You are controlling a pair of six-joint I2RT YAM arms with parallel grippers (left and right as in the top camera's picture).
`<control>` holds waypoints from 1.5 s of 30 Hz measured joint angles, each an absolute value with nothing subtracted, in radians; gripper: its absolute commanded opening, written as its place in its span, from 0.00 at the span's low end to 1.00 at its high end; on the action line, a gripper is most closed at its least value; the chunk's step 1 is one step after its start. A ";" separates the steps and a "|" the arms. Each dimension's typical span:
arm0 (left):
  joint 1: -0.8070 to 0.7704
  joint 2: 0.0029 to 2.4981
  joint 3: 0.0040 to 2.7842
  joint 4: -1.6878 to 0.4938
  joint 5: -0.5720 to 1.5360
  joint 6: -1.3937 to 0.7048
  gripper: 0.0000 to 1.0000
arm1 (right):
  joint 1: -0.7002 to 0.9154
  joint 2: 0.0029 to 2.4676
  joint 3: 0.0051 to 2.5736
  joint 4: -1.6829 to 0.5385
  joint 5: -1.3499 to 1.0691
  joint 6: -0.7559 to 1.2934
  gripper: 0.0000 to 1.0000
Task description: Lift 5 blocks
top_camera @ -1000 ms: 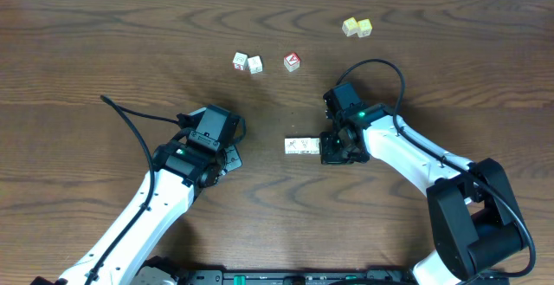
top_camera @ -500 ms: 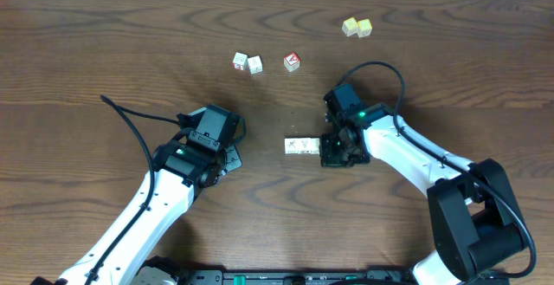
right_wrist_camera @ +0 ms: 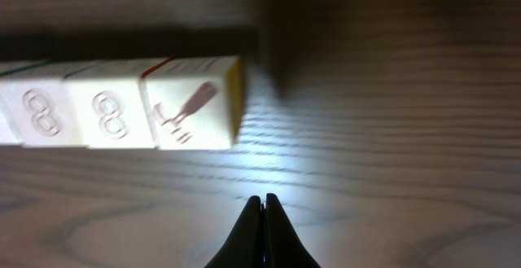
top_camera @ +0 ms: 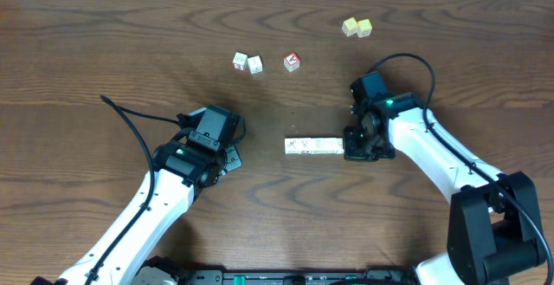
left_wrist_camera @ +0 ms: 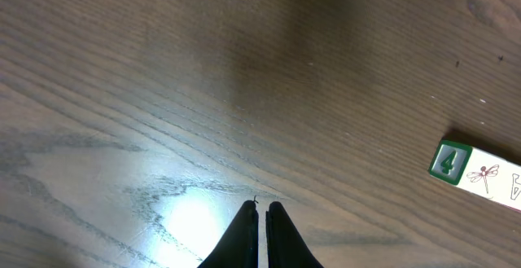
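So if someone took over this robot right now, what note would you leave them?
Left gripper: shut, empty, off to the left of the row of blocks.
Right gripper: shut, empty, near the row's right end.
The row lies flat on the table, blocks touching, none lifted; three loose whitish cubes and two yellow ones sit farther back.
Done: blocks lined up.
Left: probably squeeze from both ends and lift.

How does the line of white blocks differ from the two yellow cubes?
The line of white blocks is whitish with printed marks; the yellow cubes are pale yellow. The line holds more blocks; the yellow cubes are only two. The line lies beside the right arm's fingers; the yellow cubes sit far from both arms. Both rest on the table, cubes side by side.
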State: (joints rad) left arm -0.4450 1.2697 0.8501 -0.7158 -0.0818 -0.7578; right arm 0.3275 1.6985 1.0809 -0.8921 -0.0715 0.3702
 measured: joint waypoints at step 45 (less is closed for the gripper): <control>-0.290 1.766 0.850 -0.195 0.713 -0.397 0.07 | -0.067 1.699 0.793 -0.380 -0.740 0.212 0.01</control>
